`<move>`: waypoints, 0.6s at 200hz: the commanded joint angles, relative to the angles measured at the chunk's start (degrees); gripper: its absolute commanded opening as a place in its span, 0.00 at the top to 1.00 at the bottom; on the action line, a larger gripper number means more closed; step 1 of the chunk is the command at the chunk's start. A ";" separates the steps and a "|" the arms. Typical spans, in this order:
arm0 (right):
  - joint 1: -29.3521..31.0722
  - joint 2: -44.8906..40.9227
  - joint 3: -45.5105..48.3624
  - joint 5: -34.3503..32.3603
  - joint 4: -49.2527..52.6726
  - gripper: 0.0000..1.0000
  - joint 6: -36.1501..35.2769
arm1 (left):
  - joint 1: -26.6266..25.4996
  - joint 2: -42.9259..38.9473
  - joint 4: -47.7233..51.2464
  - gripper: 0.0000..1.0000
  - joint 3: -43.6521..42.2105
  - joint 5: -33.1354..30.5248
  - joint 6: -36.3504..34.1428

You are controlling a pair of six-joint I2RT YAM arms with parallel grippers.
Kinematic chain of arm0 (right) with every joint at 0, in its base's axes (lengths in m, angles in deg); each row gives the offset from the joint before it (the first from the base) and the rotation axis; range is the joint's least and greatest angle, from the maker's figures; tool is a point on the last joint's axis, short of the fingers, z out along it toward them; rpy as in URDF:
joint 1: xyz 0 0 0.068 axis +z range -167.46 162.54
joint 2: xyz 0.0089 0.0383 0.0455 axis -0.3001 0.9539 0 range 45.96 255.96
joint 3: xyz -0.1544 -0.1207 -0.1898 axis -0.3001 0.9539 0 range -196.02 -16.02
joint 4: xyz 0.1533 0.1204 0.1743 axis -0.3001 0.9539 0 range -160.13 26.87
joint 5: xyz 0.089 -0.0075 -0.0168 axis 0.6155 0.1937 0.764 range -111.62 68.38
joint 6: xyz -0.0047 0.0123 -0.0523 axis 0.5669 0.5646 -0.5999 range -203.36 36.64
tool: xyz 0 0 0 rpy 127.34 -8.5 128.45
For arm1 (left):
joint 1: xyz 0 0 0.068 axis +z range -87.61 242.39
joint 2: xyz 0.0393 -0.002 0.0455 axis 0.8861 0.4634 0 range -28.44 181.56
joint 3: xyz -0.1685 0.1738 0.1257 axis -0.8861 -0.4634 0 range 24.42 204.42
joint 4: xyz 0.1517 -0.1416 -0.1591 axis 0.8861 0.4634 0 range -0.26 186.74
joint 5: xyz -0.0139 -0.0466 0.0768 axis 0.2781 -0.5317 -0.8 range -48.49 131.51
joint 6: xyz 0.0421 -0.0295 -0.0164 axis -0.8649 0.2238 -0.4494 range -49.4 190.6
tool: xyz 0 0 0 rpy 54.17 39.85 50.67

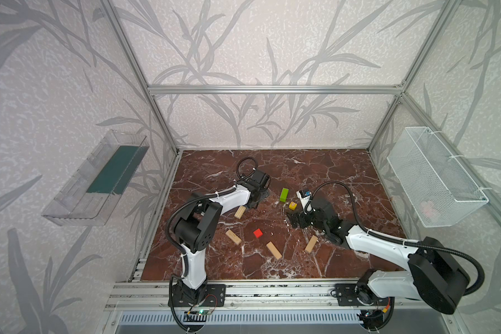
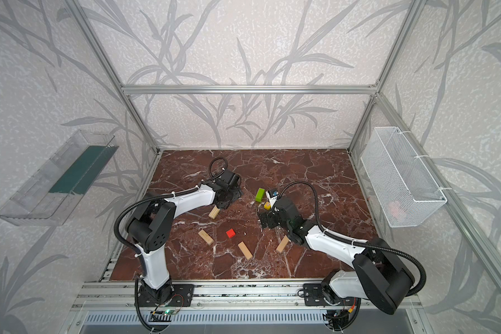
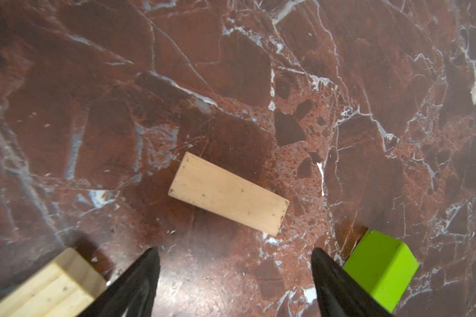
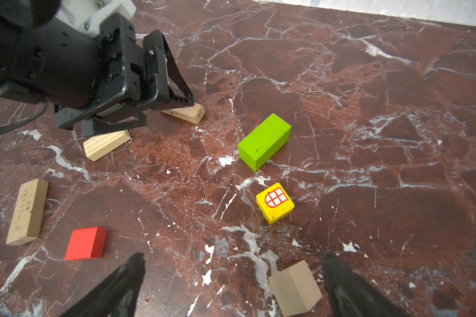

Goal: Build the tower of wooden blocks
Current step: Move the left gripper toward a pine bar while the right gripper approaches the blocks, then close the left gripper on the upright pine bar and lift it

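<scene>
- Green bar (image 1: pixel 284 194) and yellow cube (image 1: pixel 292 205): on the counter (image 1: pixel 301 164), near its middle, close together but not touching.
- Red cube (image 1: pixel 258 233): nearer the front, alone.
- Front planks (image 1: pixel 233 237) (image 1: pixel 274 250) (image 1: pixel 311 243): three, flat, well apart; nothing is stacked.
- Left gripper (image 3: pixel 234 249): jaws apart and empty, low over the centre plank (image 3: pixel 228 193), which lies flat. The side plank (image 3: pixel 47 288) lies just outside one finger, the green bar just outside the other.
- Right gripper (image 4: pixel 234 256): jaws wide apart, clamping nothing. A small piece (image 4: pixel 294 291) lies between them, close against one finger; contact cannot be confirmed.
- Basket (image 1: pixel 437 176): on the right wall, off the counter.
</scene>
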 commanded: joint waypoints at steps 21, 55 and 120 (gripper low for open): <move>0.18 -1.50 0.62 -1.06 -0.73 0.01 -0.79 | 0.50 4.29 3.58 0.18 5.35 -1.23 1.13; 0.12 -1.65 0.61 -1.33 -0.76 0.01 -0.71 | 0.59 6.62 4.90 0.21 8.40 -2.49 -0.16; 0.15 -1.50 0.48 -1.63 -0.58 0.01 -0.72 | 1.01 13.25 14.58 0.34 18.45 -6.57 -3.87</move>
